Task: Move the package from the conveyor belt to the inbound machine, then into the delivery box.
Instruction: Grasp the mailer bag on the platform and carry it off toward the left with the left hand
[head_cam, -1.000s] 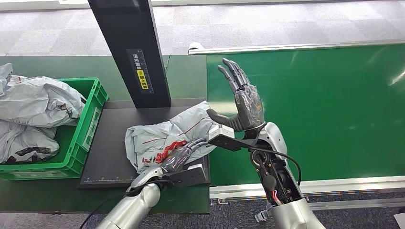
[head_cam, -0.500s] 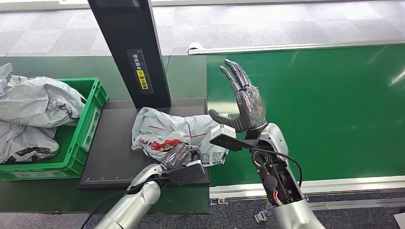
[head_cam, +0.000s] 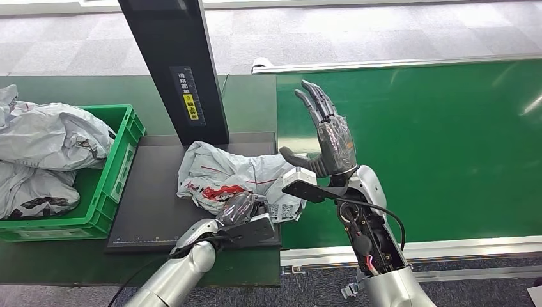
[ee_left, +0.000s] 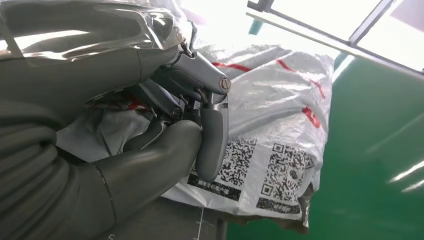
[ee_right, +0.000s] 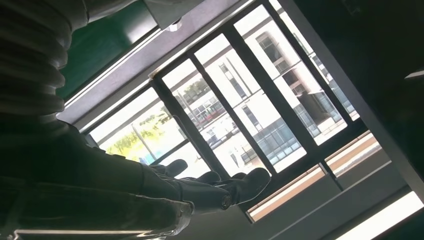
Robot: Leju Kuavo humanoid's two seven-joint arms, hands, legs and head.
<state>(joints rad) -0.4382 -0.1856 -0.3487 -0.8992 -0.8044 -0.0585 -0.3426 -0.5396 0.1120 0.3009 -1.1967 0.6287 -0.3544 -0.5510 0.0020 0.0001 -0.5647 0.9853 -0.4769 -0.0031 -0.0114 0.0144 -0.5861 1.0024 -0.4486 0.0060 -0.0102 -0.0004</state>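
The package (head_cam: 220,174), a crumpled grey poly bag with red print and QR labels, lies on the black platform (head_cam: 150,198) of the inbound machine, at the foot of its black post. My left hand (head_cam: 241,208) grips the bag's near edge, with its fingers curled into the plastic. In the left wrist view the thumb and fingers (ee_left: 210,135) close on the package (ee_left: 285,130) beside the QR codes. My right hand (head_cam: 327,133) is raised over the green conveyor belt (head_cam: 434,147), fingers straight and apart, holding nothing. The right wrist view shows this hand (ee_right: 200,192) dark against windows.
A green crate (head_cam: 112,185) holding several grey bags stands to the left of the platform. The machine's black post (head_cam: 179,70) rises behind the package. The belt's metal rail (head_cam: 447,246) runs along the near side, with grey floor beyond the belt.
The package has stayed on the platform and bunched up a little. My left hand has curled into it. The right hand has barely moved.
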